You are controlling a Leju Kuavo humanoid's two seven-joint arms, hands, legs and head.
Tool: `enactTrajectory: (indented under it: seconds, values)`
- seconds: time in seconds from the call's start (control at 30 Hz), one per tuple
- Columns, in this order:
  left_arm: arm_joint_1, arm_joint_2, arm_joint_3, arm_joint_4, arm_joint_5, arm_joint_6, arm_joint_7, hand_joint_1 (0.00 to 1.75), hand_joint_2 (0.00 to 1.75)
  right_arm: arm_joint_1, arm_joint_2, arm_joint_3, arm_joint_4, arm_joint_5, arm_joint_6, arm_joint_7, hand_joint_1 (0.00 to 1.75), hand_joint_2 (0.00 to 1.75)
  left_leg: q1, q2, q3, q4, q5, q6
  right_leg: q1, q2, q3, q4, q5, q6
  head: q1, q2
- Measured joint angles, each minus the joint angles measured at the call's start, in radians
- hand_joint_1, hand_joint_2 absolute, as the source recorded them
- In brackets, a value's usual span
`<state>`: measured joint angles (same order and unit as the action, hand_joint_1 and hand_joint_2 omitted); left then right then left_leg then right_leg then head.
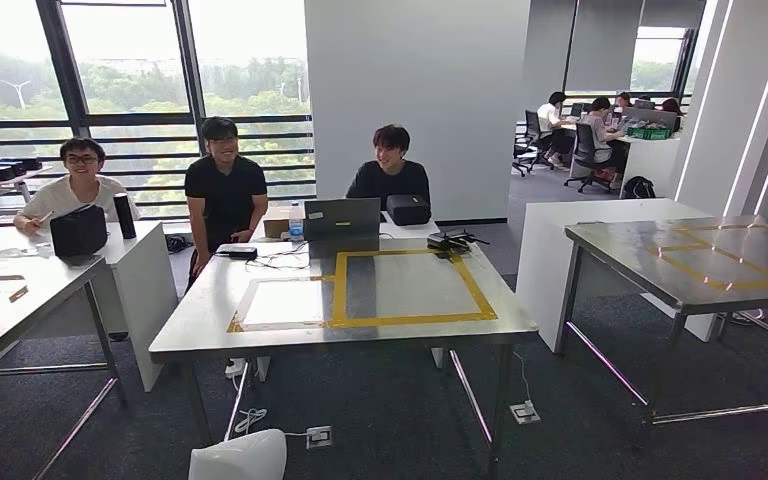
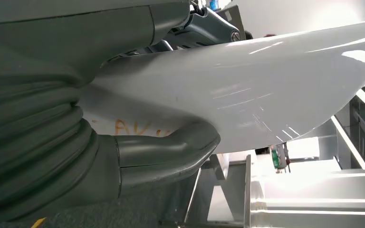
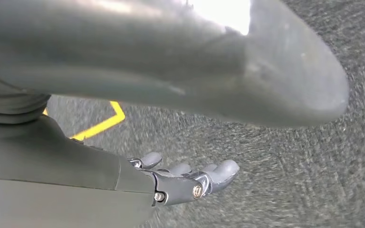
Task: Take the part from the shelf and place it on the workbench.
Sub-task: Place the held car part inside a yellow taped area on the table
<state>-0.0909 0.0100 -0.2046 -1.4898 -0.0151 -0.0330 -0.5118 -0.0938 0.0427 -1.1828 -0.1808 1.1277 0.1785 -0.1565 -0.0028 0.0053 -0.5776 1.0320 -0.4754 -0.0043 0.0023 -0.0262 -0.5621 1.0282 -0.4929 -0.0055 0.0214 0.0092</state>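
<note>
A glossy white curved part (image 2: pixel 247 90) with orange writing on it is gripped by my left hand (image 2: pixel 123 156), its thick grey thumb (image 2: pixel 171 149) pressed on one face and darker fingers (image 2: pixel 204 26) on the other. The head view shows the part's rounded white end (image 1: pixel 240 458) at the bottom edge, low in front of the steel workbench (image 1: pixel 210 330). A yellow tape rectangle (image 1: pixel 410 320) marks the bench top. My right hand (image 3: pixel 171 183) hangs over grey carpet, fingers stretched out and holding nothing.
Three people (image 1: pixel 225 185) stand or sit behind the workbench, with a laptop (image 1: pixel 342 216), a bottle and black devices at its far edge. Another steel table (image 1: pixel 700 260) stands to the right, a third (image 1: pixel 0 290) to the left. Cables and a socket (image 1: pixel 318 436) lie on the floor.
</note>
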Motion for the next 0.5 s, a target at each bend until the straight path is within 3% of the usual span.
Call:
enactTrajectory:
  seconds: [0.23, 0.5]
  values:
    - [0.001, 0.039, 0.080, -0.018, 0.019, 0.072, -0.028, 1.75, 1.75, -0.067, 0.023, 0.017, 0.000, 0.010, 0.004, -0.018, 0.00, 0.00, 0.001, 0.000, 0.001, 0.000, 0.001, -0.002, 0.000, 0.000, 0.000, 0.001, 0.000, -0.001, 0.000, 0.000]
    - [0.120, 0.076, 0.200, -0.158, 0.012, 0.087, -0.054, 1.75, 1.75, -0.037, 0.022, 0.045, 0.000, 0.028, 0.011, -0.016, 0.00, 0.00, 0.001, -0.001, 0.001, 0.000, 0.000, -0.004, 0.000, -0.001, 0.000, 0.002, -0.003, -0.004, 0.000, 0.000]
